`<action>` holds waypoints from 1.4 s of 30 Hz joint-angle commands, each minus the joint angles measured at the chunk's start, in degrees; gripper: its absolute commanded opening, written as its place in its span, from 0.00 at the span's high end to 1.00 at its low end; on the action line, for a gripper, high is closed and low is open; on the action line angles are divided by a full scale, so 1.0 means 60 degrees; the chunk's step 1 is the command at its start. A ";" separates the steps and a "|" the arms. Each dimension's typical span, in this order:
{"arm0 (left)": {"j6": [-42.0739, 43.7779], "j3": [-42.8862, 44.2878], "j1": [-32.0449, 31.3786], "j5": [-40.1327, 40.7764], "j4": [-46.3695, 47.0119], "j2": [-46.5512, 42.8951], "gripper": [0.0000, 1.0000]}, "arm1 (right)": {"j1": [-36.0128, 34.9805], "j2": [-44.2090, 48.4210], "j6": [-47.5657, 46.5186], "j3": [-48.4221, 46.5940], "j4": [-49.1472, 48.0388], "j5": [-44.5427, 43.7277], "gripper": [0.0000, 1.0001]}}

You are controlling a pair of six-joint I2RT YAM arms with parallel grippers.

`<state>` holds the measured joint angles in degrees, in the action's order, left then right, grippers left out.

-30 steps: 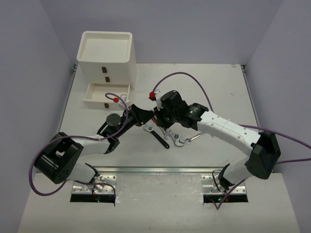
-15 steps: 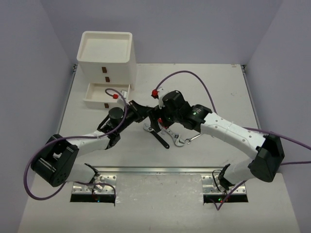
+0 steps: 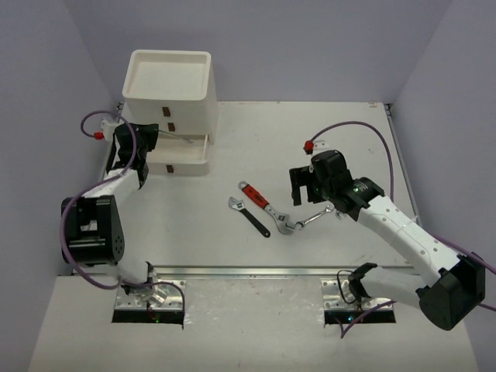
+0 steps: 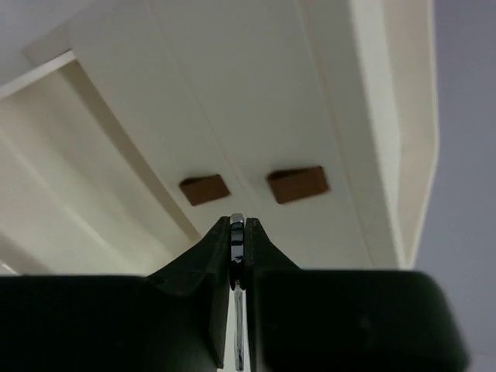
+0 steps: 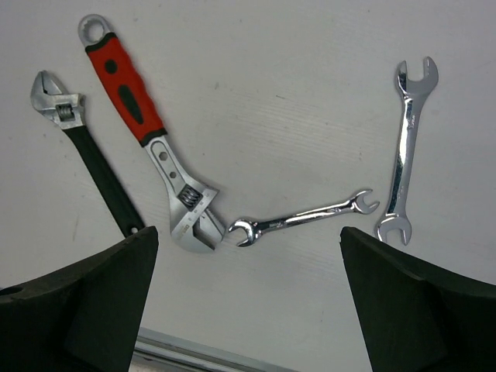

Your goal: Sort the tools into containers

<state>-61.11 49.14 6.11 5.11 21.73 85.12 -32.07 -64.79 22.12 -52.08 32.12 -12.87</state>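
Wrenches show in the overhead view. The red-handled adjustable wrench [image 3: 254, 195], the black-handled one [image 3: 249, 217] and two slim silver wrenches [image 3: 302, 222] lie close together mid-desk [image 3: 349, 139], well apart from the white drawer unit [image 3: 169, 97]. Our left arm [image 3: 116, 178] reaches to the open drawer [image 3: 174, 159] and holds a thin wrench [image 3: 177, 138] over it, presumably to release it there.

From the left wrist, we see the left fingers [image 4: 198, 267] pinched tight on that wrench, aimed toward the unit's brown handles [image 4: 297, 184].

From the right wrist, the right fingers [image 5: 85, 298] stand spread wide and empty above the four tools on the desk. We judge this readies the next pick.
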 commanded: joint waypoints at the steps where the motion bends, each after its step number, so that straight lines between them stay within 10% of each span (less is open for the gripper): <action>1: -0.0344 0.0874 0.0288 -0.0410 -0.0039 0.1234 0.73 | 0.0415 0.0123 0.0025 0.0133 0.0064 -0.0081 0.01; 10: -0.0002 0.1429 0.0432 -0.1057 -0.1018 0.1062 0.01 | 0.2409 -0.1031 -0.0084 -0.0168 0.0257 0.0753 0.01; 20: 0.1743 -0.0220 0.0396 -0.2524 -0.3288 -0.3213 0.00 | 0.4344 -0.5088 -0.1121 -0.1663 0.0257 0.1108 0.11; 28: 0.2443 -0.2982 -0.1634 -0.3715 -0.2883 -0.5975 0.00 | 0.4711 -0.7733 -0.1423 -0.2806 0.0209 0.1259 0.42; 36: 0.3161 -0.3560 -0.1958 -0.3919 -0.3066 -0.6090 0.00 | 0.4987 -0.8643 -0.1587 -0.2876 0.0127 0.1595 0.48; 42: 0.3332 -0.3457 -0.1971 -0.4131 -0.3066 -0.6081 0.00 | 0.5155 -0.9211 -0.1715 -0.2954 0.0374 0.1744 0.74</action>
<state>-43.30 27.31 -5.89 -18.06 1.05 49.17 -1.80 -113.86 13.04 -72.19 37.78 -2.14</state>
